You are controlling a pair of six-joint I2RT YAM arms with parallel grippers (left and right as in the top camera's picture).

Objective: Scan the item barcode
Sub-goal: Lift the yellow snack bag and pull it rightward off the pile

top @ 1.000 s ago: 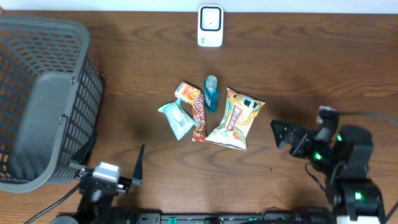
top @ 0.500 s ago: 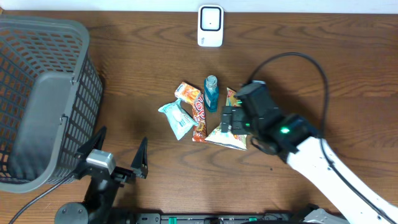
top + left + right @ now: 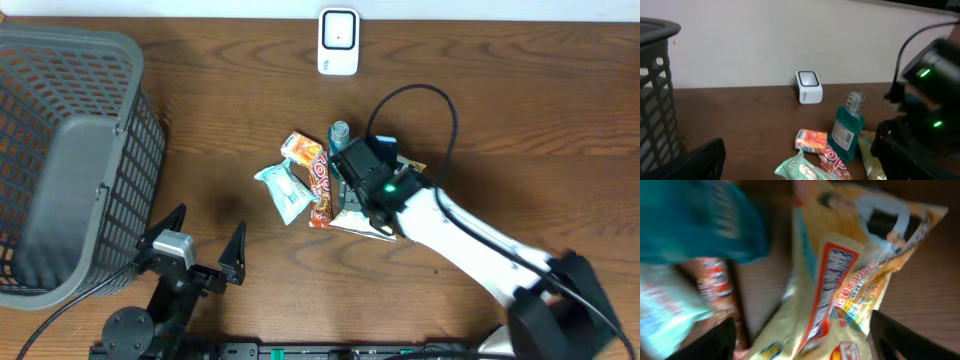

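Holding my left claw point(image 3: 212, 216) high at the near edge of the brown wooden table point(image 3: 520, 100); its fingers are standing wide apart and gripping nothing.

I am reaching my right arm out to mid-table and hanging my right claw point(image 3: 802, 317) straight over the yellow crinkled snack bag point(image 3: 840, 275). Its two dark fingers are standing well apart, one towards each side of the bag, with nothing clamped between them. The wrist view is blurring, so I cannot tell whether they are touching the foil.

The bag is lying flat in the middle of the table, at the right end of a small cluster. Just beside it, a teal mouthwash bottle with a clear cap point(image 3: 847, 132) is standing upright. Left of that, a long red-and-orange patterned wrapper point(image 3: 319, 185), a small orange packet point(image 3: 300, 148) and a pale teal packet point(image 3: 283, 190) are lying close together.

At the left, a grey plastic lattice basket point(image 3: 60, 150) is sitting well apart from the cluster.

At the far edge, a white box-shaped barcode scanner point(image 3: 338, 42) is standing against the wall, well apart from the bag.
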